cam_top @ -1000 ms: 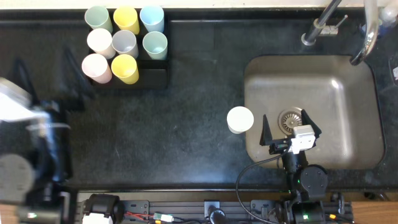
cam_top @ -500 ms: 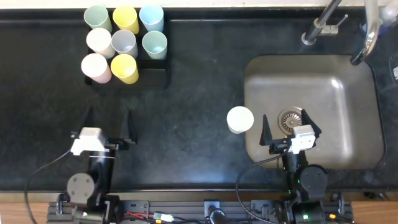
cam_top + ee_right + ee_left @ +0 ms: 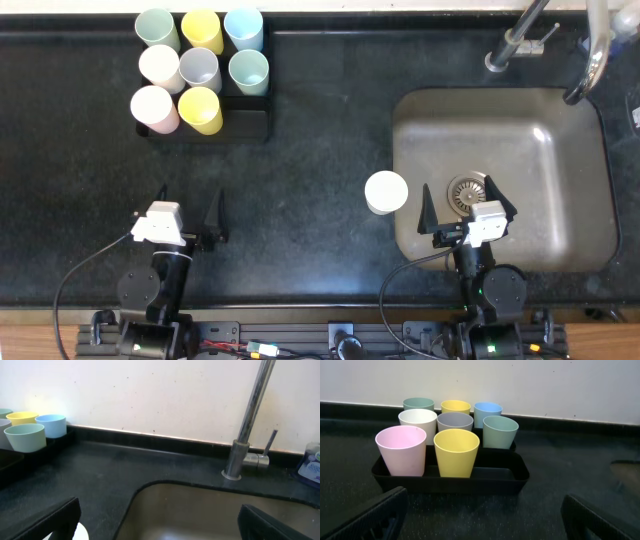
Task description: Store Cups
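Observation:
A black tray (image 3: 250, 126) at the back left of the counter holds several upright cups (image 3: 201, 110) in pink, yellow, white, grey, green and blue. Its front right slot is bare. In the left wrist view the tray (image 3: 485, 480) and its cups (image 3: 456, 452) stand straight ahead of my left gripper (image 3: 480, 527), which is open and holds nothing. A lone white cup (image 3: 386, 192) stands on the counter by the sink's left rim. My right gripper (image 3: 467, 204) hangs open just right of it, over the sink. A sliver of that white cup (image 3: 78, 531) shows beside one right finger.
The steel sink (image 3: 560, 140) fills the right side, with its drain (image 3: 466, 190) under the right gripper. A faucet (image 3: 249, 425) rises behind the sink, and a soap bottle (image 3: 311, 466) stands at the far right. Dark counter (image 3: 310, 180) lies between tray and sink.
The left arm swung in from the far left edge and settled near the front of the counter, gripper open and facing the tray. The right arm and the white cup stayed put.

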### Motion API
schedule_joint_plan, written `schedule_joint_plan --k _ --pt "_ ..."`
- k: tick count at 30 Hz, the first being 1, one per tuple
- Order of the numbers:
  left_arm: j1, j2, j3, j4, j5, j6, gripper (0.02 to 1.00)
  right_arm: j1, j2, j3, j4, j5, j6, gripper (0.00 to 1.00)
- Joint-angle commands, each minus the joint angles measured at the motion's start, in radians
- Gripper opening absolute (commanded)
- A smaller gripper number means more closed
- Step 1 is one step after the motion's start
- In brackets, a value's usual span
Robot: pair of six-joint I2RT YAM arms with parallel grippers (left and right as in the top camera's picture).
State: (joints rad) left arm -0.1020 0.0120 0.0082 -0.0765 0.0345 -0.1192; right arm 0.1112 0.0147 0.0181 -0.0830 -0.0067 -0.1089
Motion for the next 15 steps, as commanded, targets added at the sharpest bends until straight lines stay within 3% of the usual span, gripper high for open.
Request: schedule_joint_plan --k 1,15 --pt "0.008 -0.009 0.0 -0.005 0.019 0.018 1.0 0.0 -0.01 -0.013 0.005 0.007 -0.003 0.998" --pt "0.008 -0.009 0.0 -0.005 0.017 0.018 1.0 0.0 -0.01 -0.013 0.005 0.007 -0.003 0.998"
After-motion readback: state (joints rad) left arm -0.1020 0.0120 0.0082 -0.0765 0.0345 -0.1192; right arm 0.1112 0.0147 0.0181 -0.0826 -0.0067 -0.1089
